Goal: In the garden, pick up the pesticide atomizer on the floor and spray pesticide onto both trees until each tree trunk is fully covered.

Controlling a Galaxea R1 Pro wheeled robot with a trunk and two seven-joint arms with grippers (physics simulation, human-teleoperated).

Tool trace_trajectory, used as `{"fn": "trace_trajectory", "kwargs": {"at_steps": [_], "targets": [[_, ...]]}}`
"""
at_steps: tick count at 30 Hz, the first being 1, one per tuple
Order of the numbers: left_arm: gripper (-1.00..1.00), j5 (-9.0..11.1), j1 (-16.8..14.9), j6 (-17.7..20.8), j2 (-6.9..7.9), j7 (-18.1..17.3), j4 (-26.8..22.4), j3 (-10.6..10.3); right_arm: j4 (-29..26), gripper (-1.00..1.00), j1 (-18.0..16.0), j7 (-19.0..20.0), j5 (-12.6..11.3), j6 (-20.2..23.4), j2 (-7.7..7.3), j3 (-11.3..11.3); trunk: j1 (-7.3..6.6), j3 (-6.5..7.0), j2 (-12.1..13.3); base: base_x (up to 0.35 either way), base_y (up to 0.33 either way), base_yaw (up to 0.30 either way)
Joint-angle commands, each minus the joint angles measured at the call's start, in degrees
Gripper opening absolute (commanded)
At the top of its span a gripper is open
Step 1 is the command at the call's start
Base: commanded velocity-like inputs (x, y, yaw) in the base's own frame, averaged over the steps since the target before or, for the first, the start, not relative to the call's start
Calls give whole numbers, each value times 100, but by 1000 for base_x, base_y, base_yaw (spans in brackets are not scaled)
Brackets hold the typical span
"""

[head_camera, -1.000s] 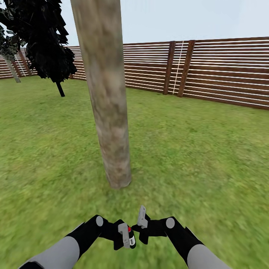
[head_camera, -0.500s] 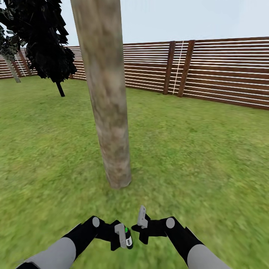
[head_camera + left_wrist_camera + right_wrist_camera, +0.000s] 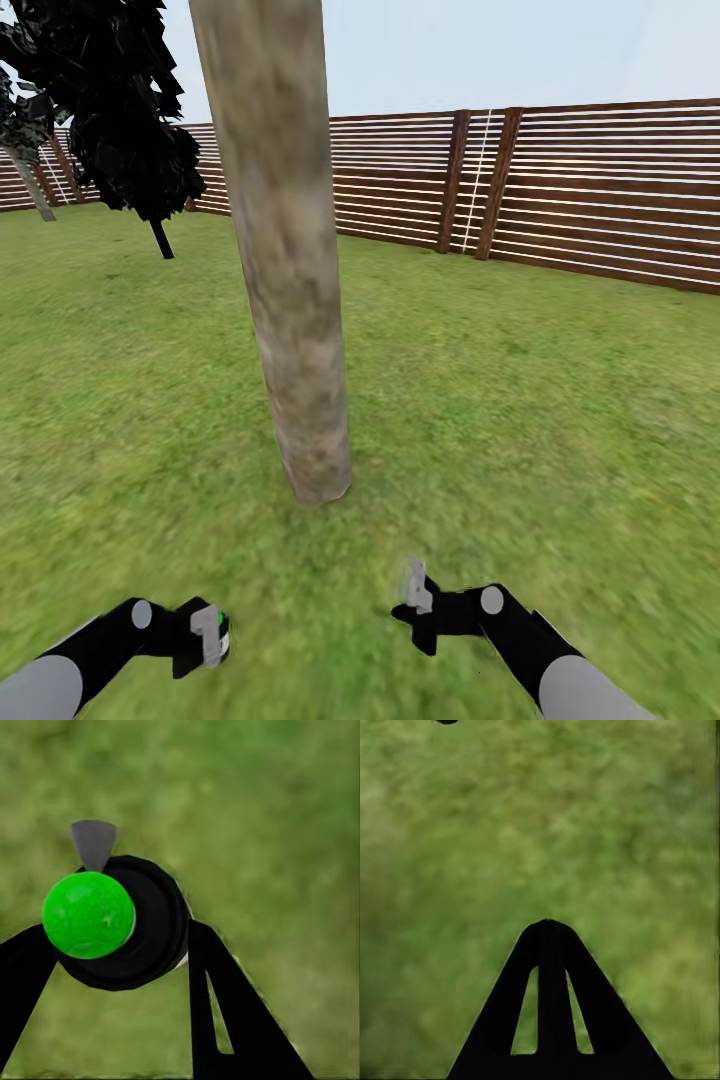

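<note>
A thick mottled beige-grey tree trunk (image 3: 290, 300) rises from the lawn straight ahead of me, its foliage above the frame. My left gripper (image 3: 208, 636) hangs low at the left, shut on the pesticide atomizer (image 3: 220, 628). In the left wrist view the atomizer (image 3: 112, 922) is a black bottle with a bright green top and a grey nozzle, clamped between the two black fingers (image 3: 225, 1012). My right gripper (image 3: 414, 590) is low at the right, shut and empty, over grass (image 3: 547, 924). The pesticide specks are out of view.
A brown slatted wooden fence (image 3: 560, 190) closes the lawn behind and to the right. A black-foliaged tree (image 3: 120, 110) with a thin dark stem stands at the back left. Beside it, at the far left, leans a pale trunk (image 3: 35, 190). Grass surrounds the near trunk.
My left arm has swung out to the left and lower, carrying the atomizer, whose top turned from red to green. The right gripper has shifted a little right and down.
</note>
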Motion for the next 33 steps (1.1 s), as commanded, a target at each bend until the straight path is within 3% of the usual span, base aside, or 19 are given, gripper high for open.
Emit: {"fn": "trace_trajectory", "kwargs": {"at_steps": [1,4,5,7,8,9,10,12,13,14,15,16,19,20,21,23,25,28,33], "targets": [[-100,16,6,3,9,116,67,9,126,-100,1,-5,-20,-1,-104,-9,0,0,0,0,0,0],[-100,75,13,66,-1,636,164,53,575,-100,3,-125,-34,-25,-413,-40,0,0,0,0,0,0],[-100,155,13,77,-6,865,168,196,710,-100,7,-336,-41,-27,-576,-45,0,0,0,0,0,0],[-100,341,13,83,-22,1197,170,678,1199,-100,9,-1008,-138,-33,-719,-103,0,0,0,0,0,0],[-100,446,13,90,-34,1360,173,1124,1589,-100,13,-1717,-334,-35,-745,-198,0,0,0,0,0,0],[-100,532,13,125,-47,1456,191,1659,1941,-100,16,-2542,-622,-36,-746,-261,0,0,0,0,0,0],[-100,615,13,347,-128,1509,259,2292,2228,-100,18,-3446,-1140,-37,-726,-290,0,0,0,0,0,0],[-100,643,13,949,-331,1656,296,2857,2358,-100,30,-4376,-2045,-43,-703,-301,0,0,0,0,0,0],[-100,653,13,1305,-422,1894,291,3025,2383,-100,34,-4792,-2476,-41,-699,-303,0,0,0,0,0,0],[-100,665,13,1550,-488,2125,297,3110,2392,-100,35,-5033,-2723,-39,-696,-303,0,0,0,0,0,0],[-100,664,13,1822,-668,2456,301,3204,2399,-100,41,-5212,-2938,-38,-691,-303,0,0,0,0,0,0],[-100,660,13,1970,-797,2651,292,3279,2410,100,56,-5273,-3015,-39,-689,-308,0,0,0,0,0,0],[-100,803,0,2532,-944,2886,193,3524,2423,100,200,-5331,-3083,-202,-709,-315,0,0,0,0,0,0],[-100,996,-18,2659,-960,2907,137,3572,2425,100,232,-5338,-3088,-241,-720,-318,0,0,0,0,0,0],[-100,1437,-78,2934,-1225,2930,67,3579,2428,100,293,-5700,-3100,-293,-711,-319,0,0,0,0,0,0],[-100,1502,-101,3378,-1424,3000,2,3550,2428,100,377,-6124,-3115,-446,-684,-314,0,0,0,0,0,0],[-100,1525,-163,3633,-1474,3111,-171,3549,2431,100,410,-6207,-3119,-533,-607,-313,0,0,0,0,0,0],[-100,1553,-203,3761,-1506,3140,-500,3550,2436,100,422,-6215,-3112,-555,-384,-306,0,0,0,0,0,0],[-100,1560,-182,3760,-1592,3133,-666,3556,2474,100,448,-6215,-3104,-556,-337,-304,0,0,0,132,0,0]]}}
